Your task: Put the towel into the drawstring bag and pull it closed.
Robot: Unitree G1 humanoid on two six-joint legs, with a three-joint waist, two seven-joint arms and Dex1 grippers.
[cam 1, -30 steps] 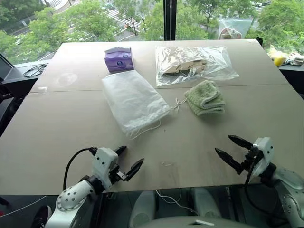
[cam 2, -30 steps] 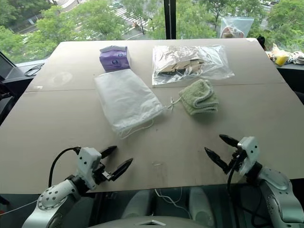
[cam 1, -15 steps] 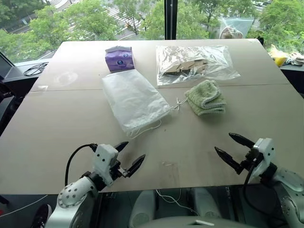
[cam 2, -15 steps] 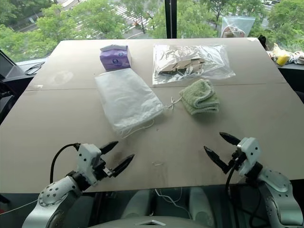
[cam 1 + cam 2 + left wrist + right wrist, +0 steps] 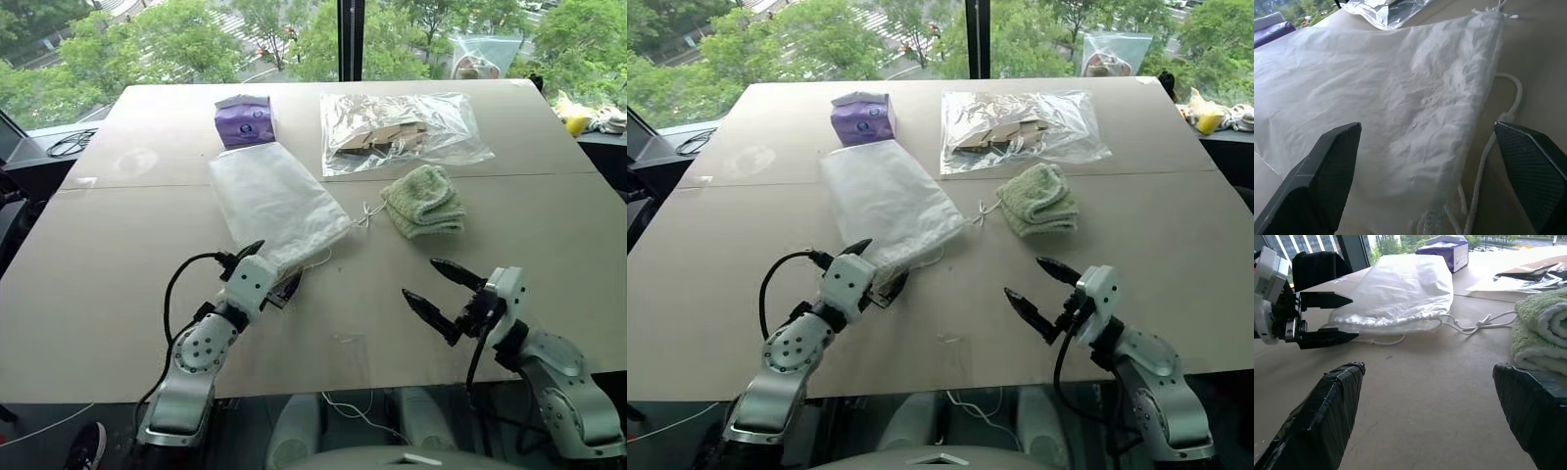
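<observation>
Hovering over the bench's near edge, the right pincer is gaping wide, gripping nothing. The left pincer, equally spread and empty, is nosing the corded mouth of the drawstring bag, lying flat, white, crinkled, semi-translucent. Beyond, right, the pale green fluffy towel is sitting folded.

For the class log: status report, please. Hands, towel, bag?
Left hand open at drawstring bag mouth. Right hand open, empty, short of towel. Towel outside bag, knotted drawstring end between.
</observation>
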